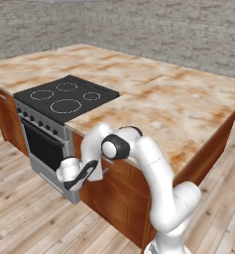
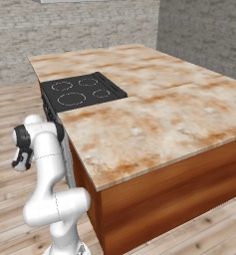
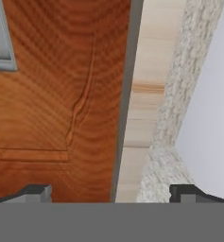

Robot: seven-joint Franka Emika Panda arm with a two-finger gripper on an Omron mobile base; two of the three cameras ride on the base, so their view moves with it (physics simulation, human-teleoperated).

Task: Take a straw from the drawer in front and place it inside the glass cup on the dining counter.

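The dining counter (image 1: 178, 114) is a cream, rust-mottled stone top on a reddish-brown wood base. Under its near edge, the drawer (image 1: 120, 169) sits shut, flush with the base. In the hand view the drawer front (image 3: 52, 104) is close up, with its silver bar handle (image 3: 1, 35) at the upper left. My gripper (image 1: 84, 176) hangs low in front of this wood face, beside the oven. It is open (image 3: 112, 193), with nothing between its fingertips (image 3: 35, 193). The straw and the glass cup are out of view.
A black cooktop (image 1: 64, 96) is set into the counter's left part, with a steel oven (image 1: 44, 144) below it, just left of my hand. Plank floor (image 1: 20, 213) surrounds the island. Grey brick walls (image 1: 139, 25) stand behind.
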